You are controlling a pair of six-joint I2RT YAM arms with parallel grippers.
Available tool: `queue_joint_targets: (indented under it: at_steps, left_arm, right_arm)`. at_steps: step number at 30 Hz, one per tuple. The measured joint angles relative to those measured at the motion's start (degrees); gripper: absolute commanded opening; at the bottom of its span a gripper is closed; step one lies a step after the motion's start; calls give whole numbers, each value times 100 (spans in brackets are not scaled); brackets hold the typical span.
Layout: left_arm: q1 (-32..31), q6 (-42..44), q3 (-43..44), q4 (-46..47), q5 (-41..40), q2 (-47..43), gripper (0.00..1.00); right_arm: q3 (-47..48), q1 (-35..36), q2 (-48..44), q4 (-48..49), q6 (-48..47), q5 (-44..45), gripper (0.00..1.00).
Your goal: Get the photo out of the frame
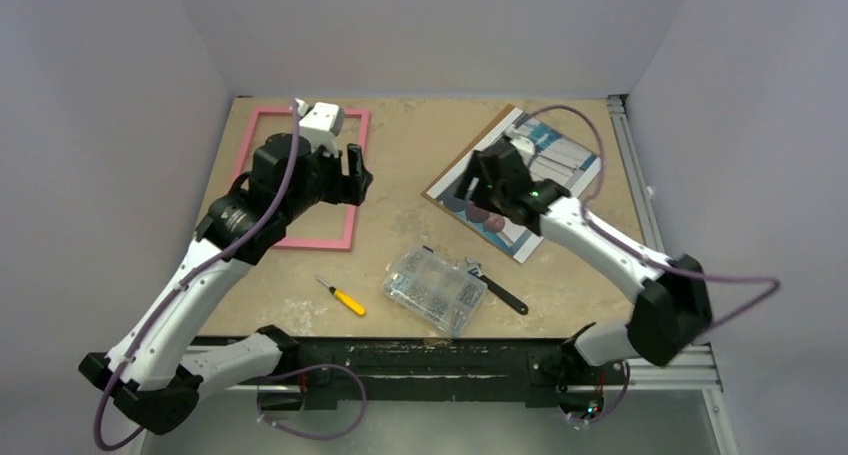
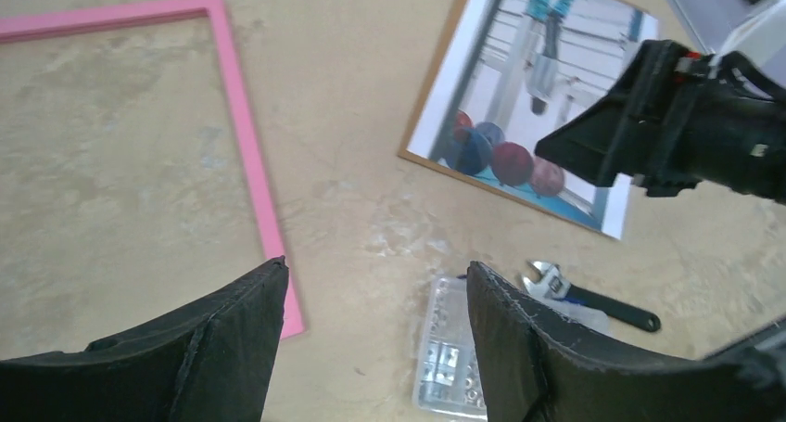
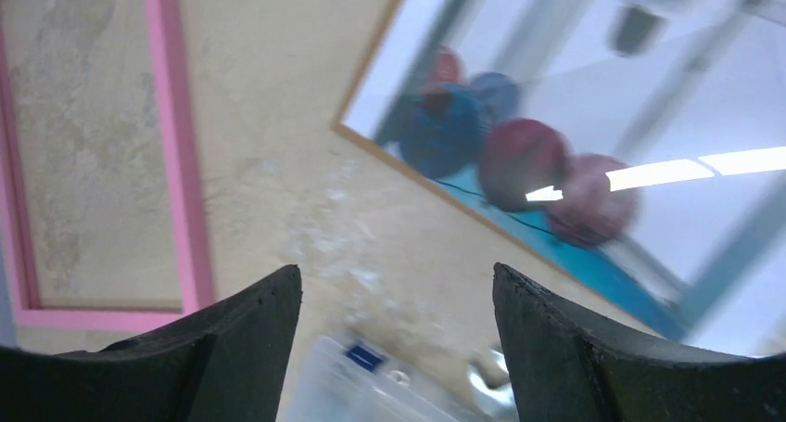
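While the pink frame (image 1: 322, 243) lies flat at the far left of the tabletop (image 1: 400, 175), bare surface showing through it, my left fingers (image 2: 264, 297) hang over its right rail, spread wide and holding nothing. Well to the right, the photo (image 1: 566, 157) lies outside the frame. My right fingers (image 3: 273, 311) hover above its ball corner, parted wide and empty.

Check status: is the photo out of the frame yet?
Done: the photo lies on a brown board, apart from the pink frame, whose opening shows bare table.
In hand: nothing. The right gripper is open over the photo and the left gripper is open near the frame.
Left: apparently nothing.
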Motion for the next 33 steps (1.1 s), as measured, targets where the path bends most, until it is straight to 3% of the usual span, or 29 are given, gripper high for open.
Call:
queue_joint_targets:
  at_steps: [4,7,11,16,23,33]
  left_arm:
    - [203,-28,-186,341,1220,424,69]
    - [332,-168,-273,634,2280,1003,69]
    - [356,-544,-391,1064,3327,1755,69]
    - [203,-1471,-568,1987,4256,2855,61]
    - [-72,-2693,-404,3383,4623,4629,59]
    - [-105,-2730,1609,3335,4223,6175,58]
  right_arm:
    - [-1836,-634,-1895,98,-153,50,74]
    - [-2741,-1051,-2706,-15,-284,46,73]
    - [-3215,-1694,-2918,-142,-398,-157,70]
    - [-3915,-2695,-2710,306,-516,-850,61]
    - [-4837,-3580,-2881,1333,-426,-1821,63]
    - [-5128,-4380,-2369,2809,-138,-2844,61]
